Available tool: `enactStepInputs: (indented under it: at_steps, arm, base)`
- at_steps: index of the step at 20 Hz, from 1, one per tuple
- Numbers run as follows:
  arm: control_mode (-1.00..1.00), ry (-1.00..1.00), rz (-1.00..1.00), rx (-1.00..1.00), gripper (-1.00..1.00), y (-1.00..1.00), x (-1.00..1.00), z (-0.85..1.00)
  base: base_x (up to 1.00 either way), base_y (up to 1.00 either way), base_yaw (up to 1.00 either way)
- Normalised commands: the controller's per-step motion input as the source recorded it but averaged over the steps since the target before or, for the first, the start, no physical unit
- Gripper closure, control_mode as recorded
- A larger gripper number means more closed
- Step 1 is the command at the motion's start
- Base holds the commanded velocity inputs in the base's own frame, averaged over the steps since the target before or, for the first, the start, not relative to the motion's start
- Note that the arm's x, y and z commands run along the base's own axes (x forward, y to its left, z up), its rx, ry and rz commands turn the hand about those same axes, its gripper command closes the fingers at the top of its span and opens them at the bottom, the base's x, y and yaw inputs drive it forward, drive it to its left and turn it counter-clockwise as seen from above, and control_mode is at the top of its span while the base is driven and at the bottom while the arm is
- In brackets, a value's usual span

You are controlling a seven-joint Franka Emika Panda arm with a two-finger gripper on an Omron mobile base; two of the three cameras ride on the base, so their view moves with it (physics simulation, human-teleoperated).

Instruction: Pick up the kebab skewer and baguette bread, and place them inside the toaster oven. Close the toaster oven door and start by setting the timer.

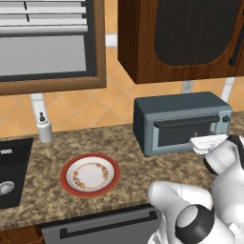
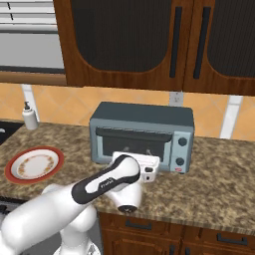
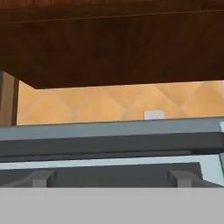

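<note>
The blue-grey toaster oven (image 1: pixel 181 107) (image 2: pixel 144 117) stands on the counter against the tiled wall. Its door (image 1: pixel 183 133) (image 2: pixel 130 144) is up and shut, with the dark bar handle (image 3: pixel 109 144) along its top edge. My gripper (image 1: pixel 198 142) (image 2: pixel 135 158) hovers right in front of the door at mid height, pointing at the oven. Its jaws stand open with nothing between them. Two knobs (image 2: pixel 182 142) sit on the oven's right side. The kebab skewer and the baguette bread are out of view.
A red-rimmed plate (image 1: pixel 90 174) (image 2: pixel 34 164) lies bare on the counter left of the oven. A soap dispenser (image 1: pixel 44 127) (image 2: pixel 30 117) stands by the dark sink (image 1: pixel 12 171). Wooden cabinets (image 1: pixel 181 38) hang low over the oven.
</note>
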Motion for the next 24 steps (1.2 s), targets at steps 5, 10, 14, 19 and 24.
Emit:
enactStepInputs:
  at_steps: [5,10,14,19,24]
  arm:
    - [-1.00,0.10,0.00,-0.03,-1.00,-0.53,-0.42,0.23]
    - [-1.00,0.16,0.00,0.00,-1.00,-0.57,-0.67,0.11]
    - [-1.00,0.14,0.00,0.00,-1.00,-0.56,-0.71,0.00]
    - [-1.00,0.08,0.00,0.00,-1.00,-0.46,-0.23,0.00]
    - [-1.00,0.09,0.00,0.00,-1.00,-0.11,0.00,0.00]
  base:
    - [0.00,0.00,0.00]
    - [0.00,0.00,0.00]
    - [0.00,0.00,0.00]
    - [0.00,0.00,0.00]
    - [0.00,0.00,0.00]
